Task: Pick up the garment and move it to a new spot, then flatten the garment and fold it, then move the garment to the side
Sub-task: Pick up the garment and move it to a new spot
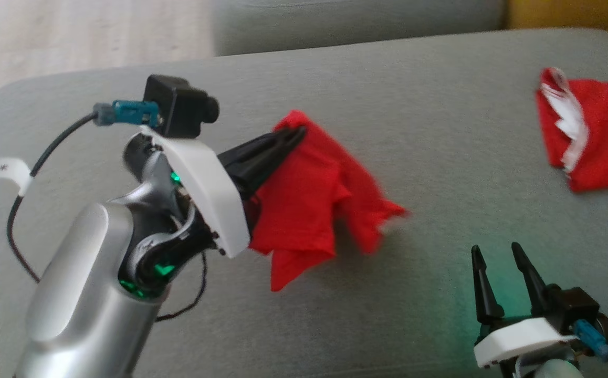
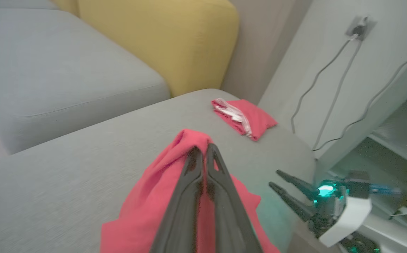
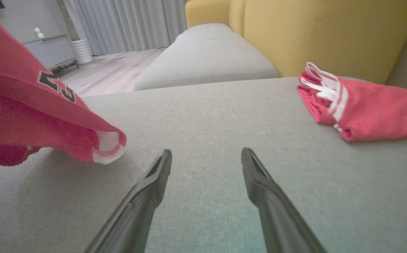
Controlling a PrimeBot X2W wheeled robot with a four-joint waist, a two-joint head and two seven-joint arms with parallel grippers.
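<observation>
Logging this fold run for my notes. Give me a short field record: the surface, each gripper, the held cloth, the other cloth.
surface: grey fabric sofa cushion
left gripper: shut on red fabric garment, pinched at its top
right gripper: open, empty, low over the cushion
held garment: crumpled, hanging, unfolded
other item: folded red cloth with white stripes, far right, apart

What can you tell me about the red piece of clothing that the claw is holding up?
It is a red garment of soft, thin-looking fabric, with black numerals outlined in white and a white-trimmed edge. The left claw is shut on a bunched fold at its top, so it hangs crumpled in loose folds, lifted over the grey sofa cushion. Whether its lowest folds brush the cushion is unclear. Its far edge looks blurred.
</observation>
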